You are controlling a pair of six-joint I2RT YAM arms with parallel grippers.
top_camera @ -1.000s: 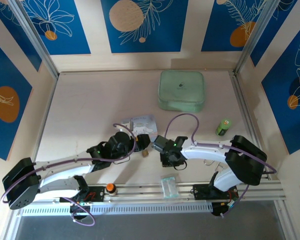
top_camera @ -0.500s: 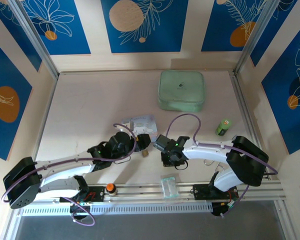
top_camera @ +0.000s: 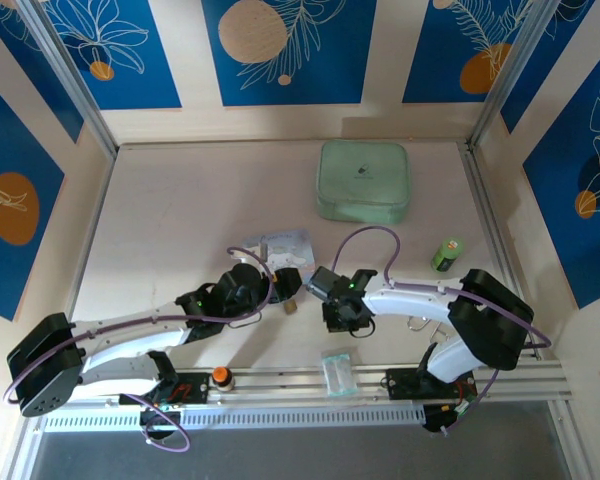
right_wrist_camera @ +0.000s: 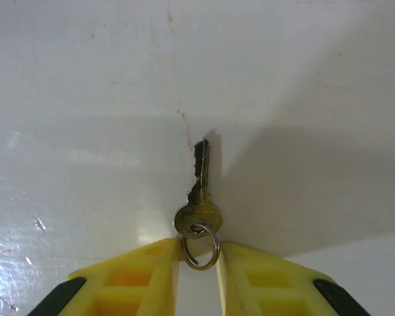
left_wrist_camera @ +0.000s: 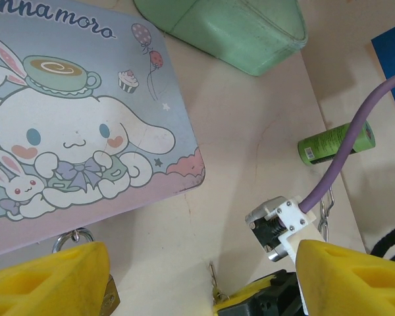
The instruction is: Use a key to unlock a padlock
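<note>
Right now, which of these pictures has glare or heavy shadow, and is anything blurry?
Right wrist view: the small flat silvery key is sharp, a broad shadow to its right, glare on the pale table lower left. Left wrist view: the pastel blue cartoon box is crisp, the near yellow fingers soft. Top view: even light.

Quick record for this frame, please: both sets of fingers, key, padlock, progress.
left fingers: open, spread wide
right fingers: shut on the key, blade pointing away from them
padlock: on the table, beside one left finger, near the cartoon box, not gripped
progress: key not yet in padlock
</note>
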